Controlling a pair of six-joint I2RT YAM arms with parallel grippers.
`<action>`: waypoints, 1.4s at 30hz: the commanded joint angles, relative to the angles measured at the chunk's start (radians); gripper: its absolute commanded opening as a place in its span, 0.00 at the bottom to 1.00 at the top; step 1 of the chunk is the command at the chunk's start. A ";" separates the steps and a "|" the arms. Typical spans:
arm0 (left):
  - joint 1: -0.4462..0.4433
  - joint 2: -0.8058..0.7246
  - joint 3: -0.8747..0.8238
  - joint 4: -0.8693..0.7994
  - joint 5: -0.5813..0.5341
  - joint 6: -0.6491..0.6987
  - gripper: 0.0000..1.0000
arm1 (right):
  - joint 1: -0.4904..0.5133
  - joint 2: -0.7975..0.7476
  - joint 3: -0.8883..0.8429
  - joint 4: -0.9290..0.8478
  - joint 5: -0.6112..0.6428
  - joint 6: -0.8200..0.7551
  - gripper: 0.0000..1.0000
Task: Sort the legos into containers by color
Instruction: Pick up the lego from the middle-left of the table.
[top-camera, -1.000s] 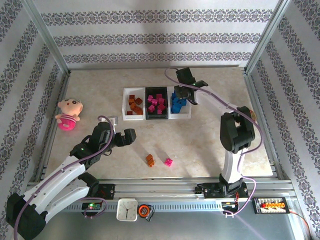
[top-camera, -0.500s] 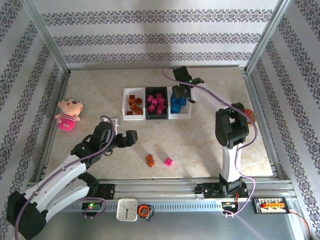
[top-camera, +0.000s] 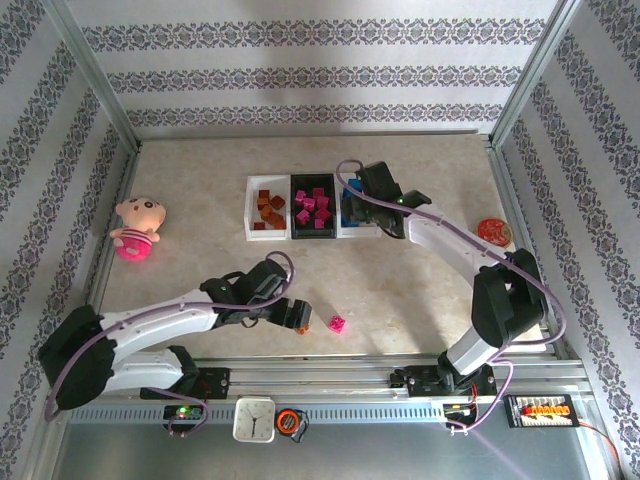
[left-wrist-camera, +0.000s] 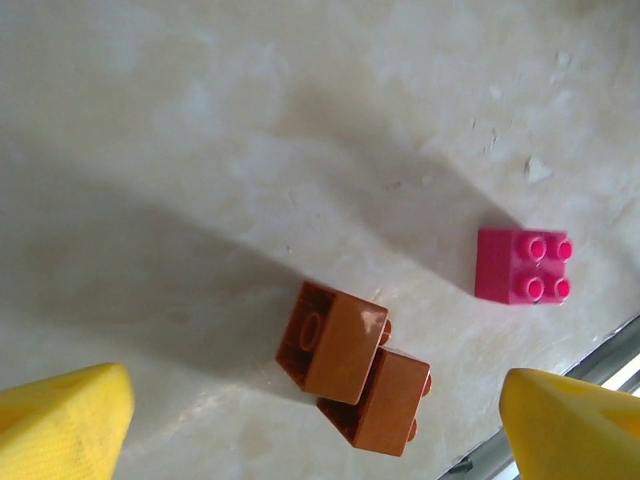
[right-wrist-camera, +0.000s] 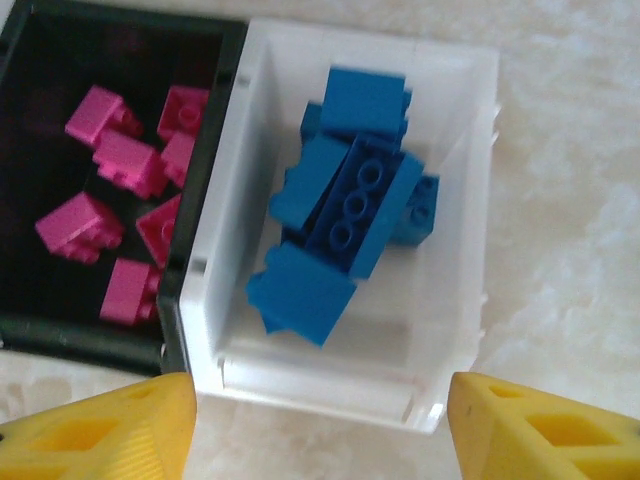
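Roughly, progress: judged near the end. Three legos lie loose on the surface (top-camera: 420, 290); all the others in view sit in the containers.
Loose, near edge: an orange-brown pair (left-wrist-camera: 332, 340), touching each other, the upper one tipped so its hollow underside shows. A pink lego (left-wrist-camera: 522, 264) lies studs up, near the pair but apart, on its right.
Left arm: stretched low along the near side of the surface, wrist turned downward over the orange-brown pair.
Left end effector (left-wrist-camera: 312, 428): released, fingers spread wide, one to either side of the pair. Nothing is gripped, and no contact shows in the wrist view.
Left white tray (top-camera: 252, 215): orange-brown pieces only, as far as the overhead view shows.
Black tray (right-wrist-camera: 120, 30): magenta-pink pieces (right-wrist-camera: 110, 220), lying loosely, with none of another colour seen.
Right white tray (right-wrist-camera: 470, 150): blue pieces (right-wrist-camera: 340, 215) heaped in the middle, one long brick on top.
Right arm: reached far across to the back row, forearm over the surface.
Right end effector (right-wrist-camera: 322, 425): hovers above the near wall of the right white tray, fingers apart, empty.
Left to do (judgement): the orange-brown pair goes to the left white tray and the pink lego to the black tray. The touching pair may need two picks.
Not task items: plush doll (top-camera: 136, 226) at far left, red tin (top-camera: 493, 230) at right.
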 joint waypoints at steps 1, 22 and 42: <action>-0.028 0.073 0.060 0.049 -0.034 0.039 0.87 | 0.003 -0.062 -0.055 0.030 -0.022 0.033 0.67; -0.039 0.255 0.092 0.021 -0.033 0.048 0.44 | 0.025 -0.226 -0.146 0.036 -0.015 0.045 0.67; -0.050 0.212 0.083 -0.013 -0.105 0.040 0.24 | 0.019 -0.241 -0.157 0.031 -0.009 0.054 0.68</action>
